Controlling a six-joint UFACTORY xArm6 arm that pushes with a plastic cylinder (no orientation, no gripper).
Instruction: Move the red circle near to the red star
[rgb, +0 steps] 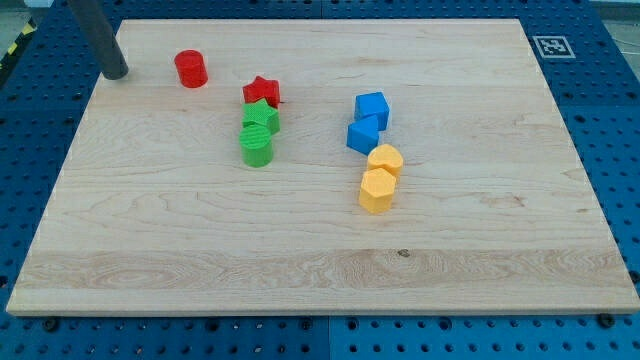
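Observation:
The red circle (190, 69) sits near the top left of the wooden board (320, 250). The red star (262, 92) lies to its right and a little lower, with a gap between them. My tip (116, 73) rests on the board to the left of the red circle, a short gap away, not touching it.
A green star (261, 119) touches the red star from below, and a green cylinder (256, 148) sits below that. Two blue blocks (371, 108) (363, 134) and two yellow blocks (385, 160) (377, 190) stand in a column right of centre. A marker tag (551, 45) is at the top right.

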